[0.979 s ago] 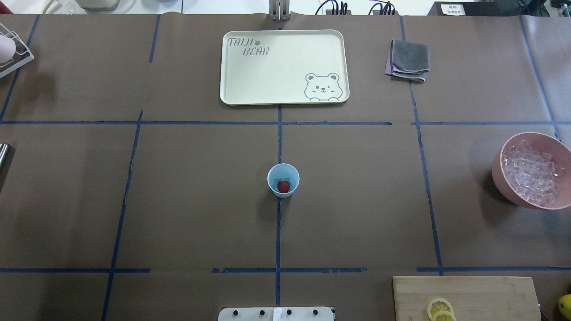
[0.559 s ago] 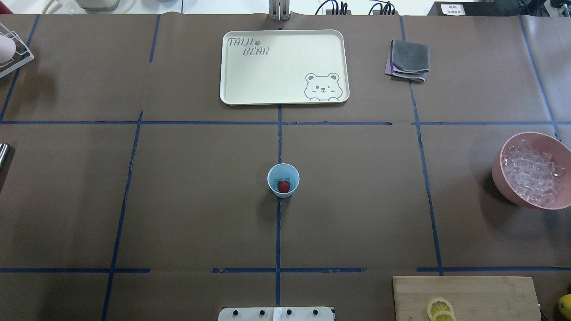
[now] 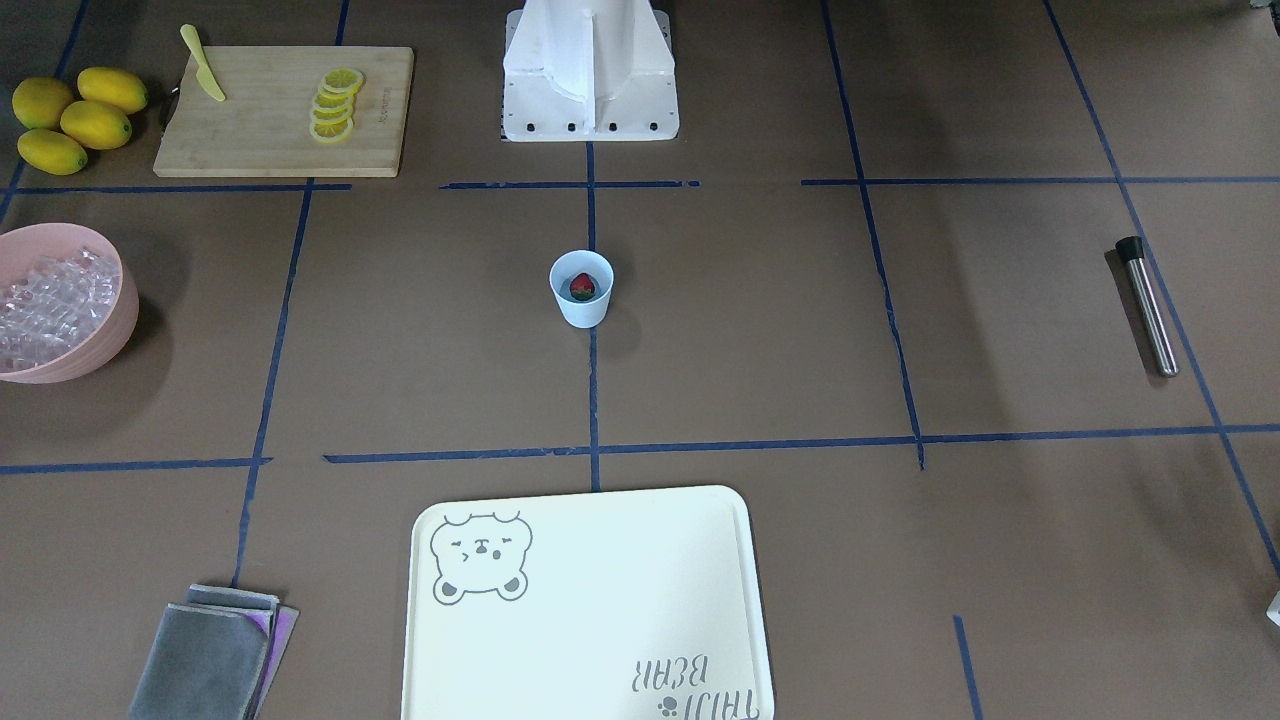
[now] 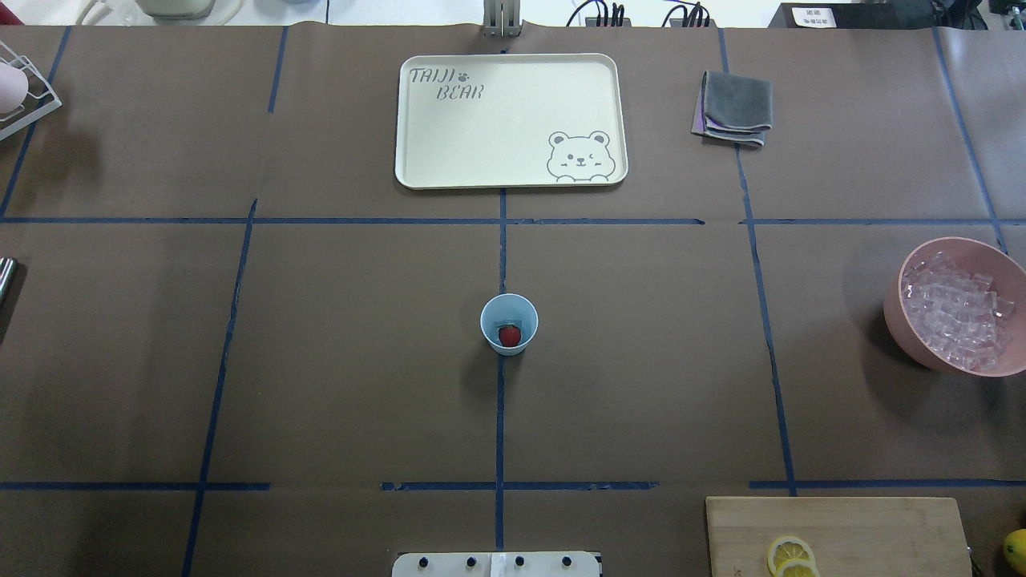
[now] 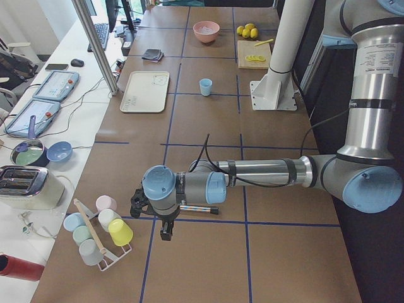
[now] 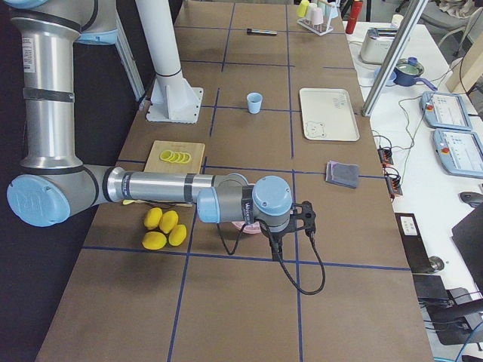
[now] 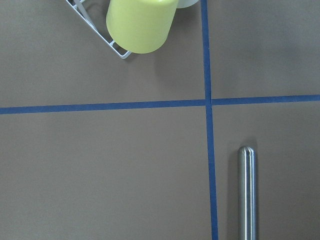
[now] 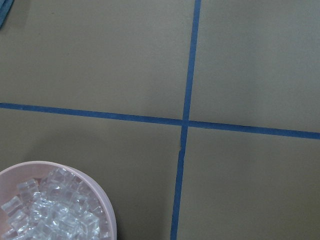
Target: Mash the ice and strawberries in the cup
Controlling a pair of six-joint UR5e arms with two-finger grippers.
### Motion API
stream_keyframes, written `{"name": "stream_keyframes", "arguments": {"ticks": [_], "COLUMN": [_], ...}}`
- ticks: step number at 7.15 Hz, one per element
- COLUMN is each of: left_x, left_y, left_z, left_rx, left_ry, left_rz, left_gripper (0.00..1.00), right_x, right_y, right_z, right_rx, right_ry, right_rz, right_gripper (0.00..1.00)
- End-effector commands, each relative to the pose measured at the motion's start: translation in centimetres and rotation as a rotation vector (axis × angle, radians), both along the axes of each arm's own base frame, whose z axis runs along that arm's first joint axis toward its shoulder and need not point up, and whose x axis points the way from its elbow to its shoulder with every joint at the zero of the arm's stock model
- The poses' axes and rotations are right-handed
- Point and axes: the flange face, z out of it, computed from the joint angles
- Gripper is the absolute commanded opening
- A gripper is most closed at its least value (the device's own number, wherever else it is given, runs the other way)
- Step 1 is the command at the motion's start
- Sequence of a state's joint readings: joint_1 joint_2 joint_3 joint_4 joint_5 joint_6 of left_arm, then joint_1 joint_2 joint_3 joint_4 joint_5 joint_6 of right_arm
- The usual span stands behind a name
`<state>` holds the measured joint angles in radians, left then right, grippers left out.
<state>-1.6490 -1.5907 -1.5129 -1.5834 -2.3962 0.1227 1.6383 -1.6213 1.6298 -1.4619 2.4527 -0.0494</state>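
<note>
Nothing on the table is shifting since the earlier overhead views: the strawberry (image 4: 510, 336) is lying in the cup (image 4: 509, 311) at the centre, and the ice (image 4: 954, 312) is sitting in the pink bowl (image 4: 892, 308), well apart. The jaws of the left gripper (image 5: 165, 232) and the right gripper (image 6: 273, 245) are standing open, though only the side views are showing them. We are judging that slick cubes may be slipping free on the carry, or the light, unheld cup tipping under the steel rod (image 3: 1148, 310)

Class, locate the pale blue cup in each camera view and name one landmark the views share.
Front-facing: the cup sits centre, above the tray.
Overhead: centre, below the tray.
Exterior left: upper middle, right of the tray.
Exterior right: upper middle, left of the tray.
Left wrist: not in it.
Right wrist: not in it.
Shared landmark: the cream bear tray.
</note>
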Motion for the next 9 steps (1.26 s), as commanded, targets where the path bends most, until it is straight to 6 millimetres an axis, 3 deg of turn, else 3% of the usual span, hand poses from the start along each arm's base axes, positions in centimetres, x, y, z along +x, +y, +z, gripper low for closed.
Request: {"name": "stream_keyframes", "arguments": {"ticks": [1,9], "left_x": [-0.02,-0.13], "left_y": [0.00,0.08], "left_z": [0.02,0.27], "left_rx": [0.001,0.000], "left_ry": [-0.002,-0.020], "left_rz": [0.000,0.002], "left_gripper": [1.00,1.00], "right_x": [0.02,0.02], "right_y": [0.02,-0.04], "right_z": [0.40,0.54], "right_rx": [-0.003,-0.005], "right_ry": [0.003,0.003], "right_rz": [0.000,0.000], "right_gripper": [0.99,0.99]}}
